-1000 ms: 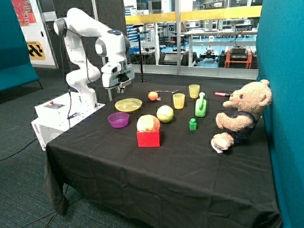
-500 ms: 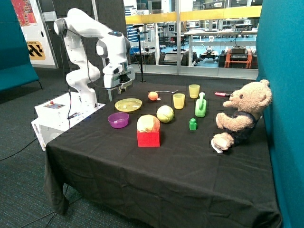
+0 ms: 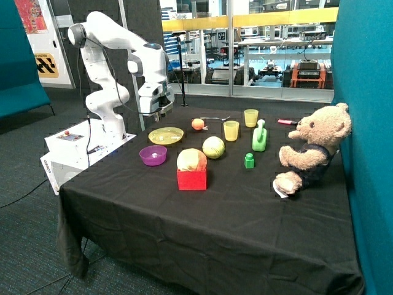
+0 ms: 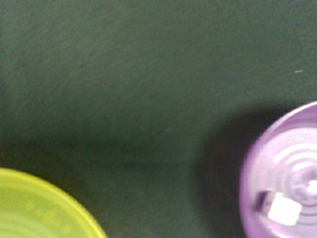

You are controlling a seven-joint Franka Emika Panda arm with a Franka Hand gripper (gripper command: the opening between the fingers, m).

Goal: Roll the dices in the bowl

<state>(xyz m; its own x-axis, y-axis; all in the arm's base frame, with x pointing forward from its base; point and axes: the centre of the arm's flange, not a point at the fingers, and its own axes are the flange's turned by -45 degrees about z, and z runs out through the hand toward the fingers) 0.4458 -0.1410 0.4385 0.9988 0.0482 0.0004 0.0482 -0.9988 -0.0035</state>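
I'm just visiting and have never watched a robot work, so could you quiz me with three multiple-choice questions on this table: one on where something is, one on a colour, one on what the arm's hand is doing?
1. Where is the purple bowl?
A. beside the yellow plate
B. in the teddy bear's lap
C. on the floor

2. What colour is the box under the round fruit?
A. blue
B. red
C. white

3. What is the gripper doing?
A. gripping the bowl
B. hanging in the air, touching nothing
C. pressing on the ball

Answers: 1 A, bowl and plate sit next to each other on the black cloth. 2 B, the box shows plainly red. 3 B, the gripper hangs above the table near the plate, clear of everything; a whitish piece lies in the bowl.
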